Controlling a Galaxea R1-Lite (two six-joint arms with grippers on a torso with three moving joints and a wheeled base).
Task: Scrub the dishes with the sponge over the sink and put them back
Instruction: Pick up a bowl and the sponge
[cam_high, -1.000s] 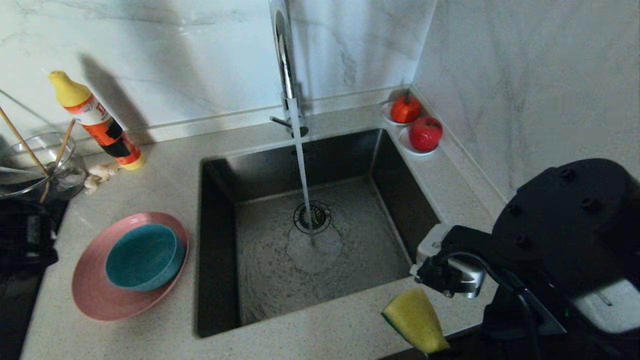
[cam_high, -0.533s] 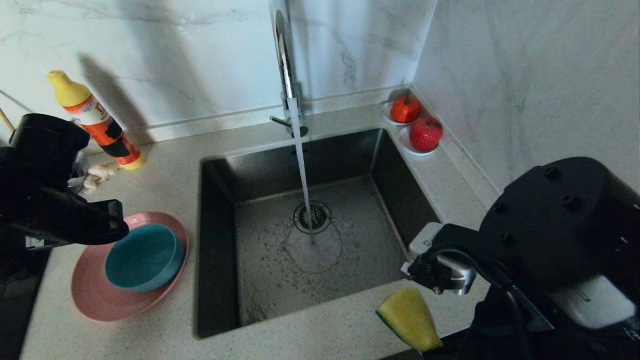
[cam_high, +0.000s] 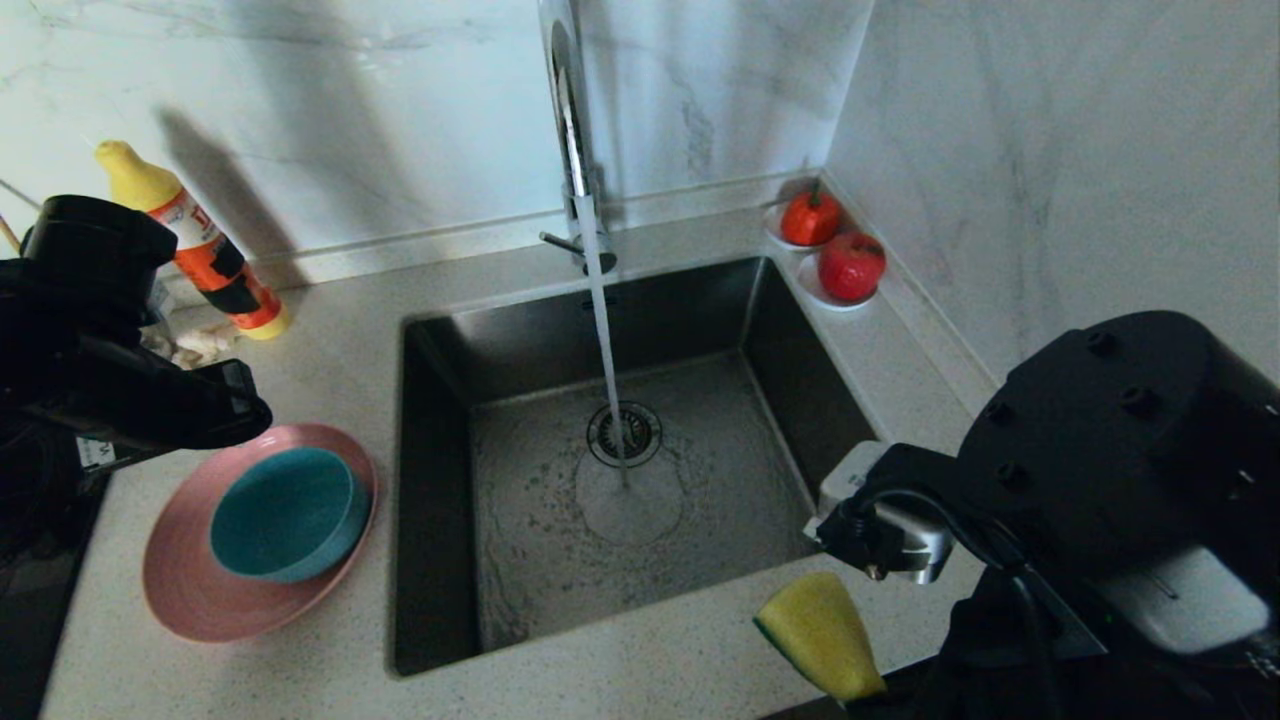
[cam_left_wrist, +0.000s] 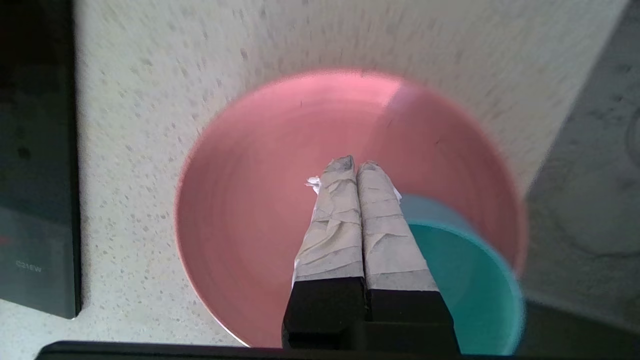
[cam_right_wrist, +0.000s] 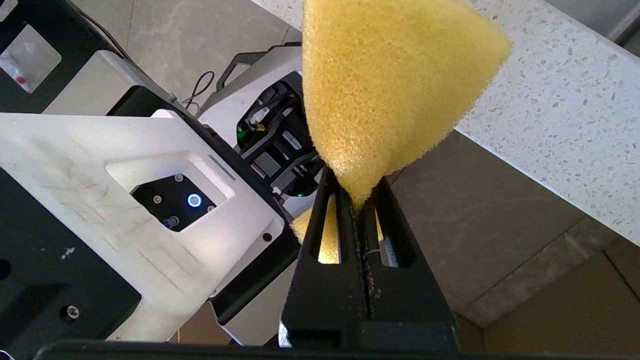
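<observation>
**Sponge pinched, left claw over the plate**

Sink (cam_high: 520, 640) is the biggest thing here, sunk in the speckled counter (cam_high: 320, 370), w/ water running from the tap (cam_high: 570, 130) onto the drain strainer (cam_high: 625, 433).

My right arm sits at the counter's near edge, right of the sink. My right gripper (cam_right_wrist: 357, 205) is clamped tight on the yellow sponge (cam_high: 822, 632), which sticks out past the fingertips, squeezed to a wedge, off the counter surface.

Pink plate (cam_high: 190, 600) lies on the counter left of the sink. My left gripper (cam_left_wrist: 356, 167) hangs above it, taped fingers (cam_left_wrist: 335, 215) pressed together w/ nothing between them, tips over the plate's middle.

Teal bowl (cam_high: 285, 512) sits inside the plate, toward the sink side, just beside my left fingers.

Detergent bottle (cam_high: 205, 250) stands tilted at the back wall, left. Two red fruits (cam_high: 850, 265) on small saucers in the back right corner.
</observation>
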